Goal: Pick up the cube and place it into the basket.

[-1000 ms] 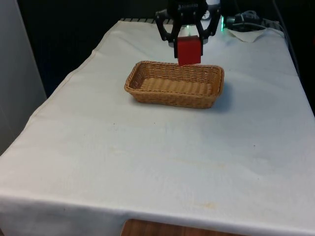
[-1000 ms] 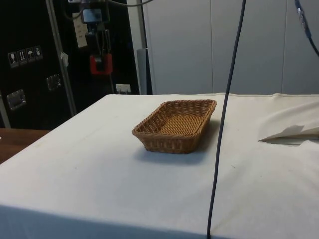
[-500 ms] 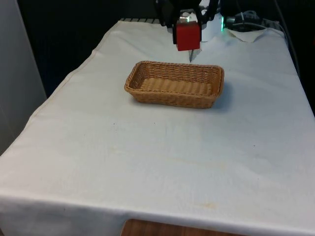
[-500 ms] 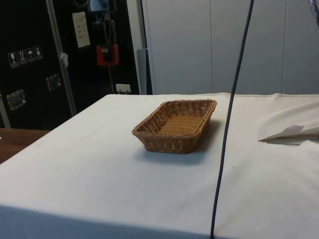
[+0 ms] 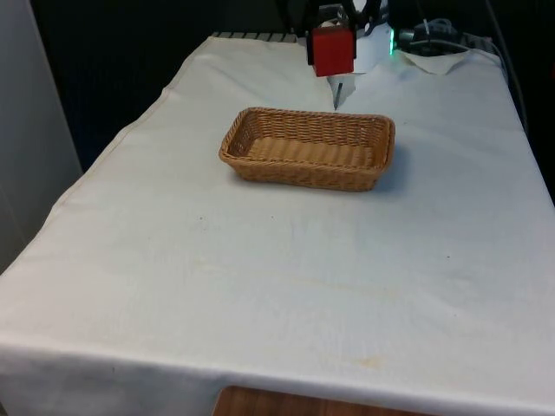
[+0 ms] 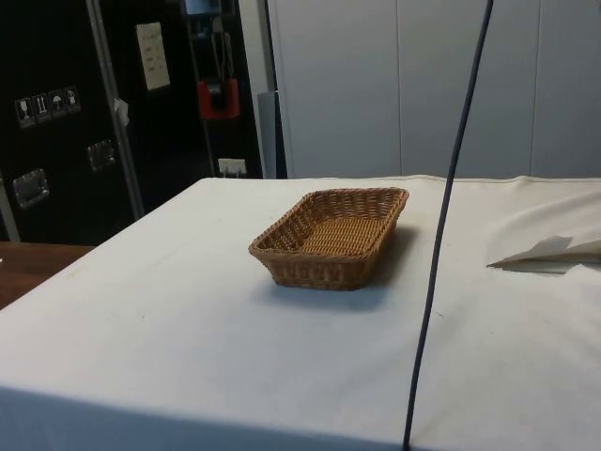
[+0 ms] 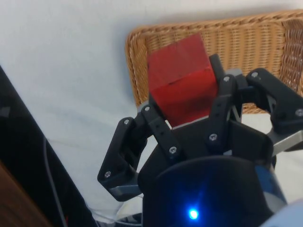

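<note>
The red cube [image 7: 181,84] sits clamped between the two fingers of the gripper [image 7: 182,111], held high in the air above the table's near part. In the front view the cube [image 5: 331,52] hangs nearer the camera than the basket, and in the side view the cube [image 6: 217,98] is well above the cloth and off to one side of the basket, not over its opening.

It looks like a solid, stiff block with flat faces and crisp edges, probably light and not fragile. The smooth sides could slip if gripped near a corner, so the sound hold is on two opposite flat faces, as the fingers [image 7: 218,101] have it now.

The wicker basket [image 5: 236,156] stands empty on the white cloth [image 5: 277,286], shallow and wide-mouthed. Its woven wall [image 7: 137,71] appears just below the cube in the wrist view.
</note>
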Tool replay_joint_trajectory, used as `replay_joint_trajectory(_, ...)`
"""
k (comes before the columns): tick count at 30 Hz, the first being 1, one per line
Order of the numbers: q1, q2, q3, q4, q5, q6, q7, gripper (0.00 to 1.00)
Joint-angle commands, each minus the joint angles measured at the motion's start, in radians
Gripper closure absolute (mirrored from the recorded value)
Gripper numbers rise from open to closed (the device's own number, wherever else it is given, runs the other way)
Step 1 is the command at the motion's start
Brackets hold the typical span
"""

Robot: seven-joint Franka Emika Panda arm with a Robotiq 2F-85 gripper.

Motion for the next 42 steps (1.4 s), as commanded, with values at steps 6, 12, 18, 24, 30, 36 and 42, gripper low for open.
replay_joint_trajectory(6, 0.003, -0.033, -0.002, -0.044, -0.007, 0.011, 0.017, 1.00)
replay_joint_trajectory(12, 0.002, -0.052, -0.003, -0.074, -0.006, 0.011, 0.032, 1.00)
replay_joint_trajectory(18, -0.001, -0.078, -0.005, -0.118, -0.006, 0.016, 0.041, 1.00)
replay_joint_trajectory(24, -0.002, -0.100, -0.010, -0.153, -0.007, 0.020, 0.042, 1.00)
replay_joint_trajectory(30, -0.003, -0.128, -0.016, -0.197, -0.007, 0.026, 0.041, 1.00)
replay_joint_trajectory(36, -0.003, -0.163, -0.021, -0.251, -0.008, 0.040, 0.041, 1.00)
replay_joint_trajectory(42, -0.003, -0.194, -0.024, -0.303, -0.008, 0.058, 0.043, 1.00)
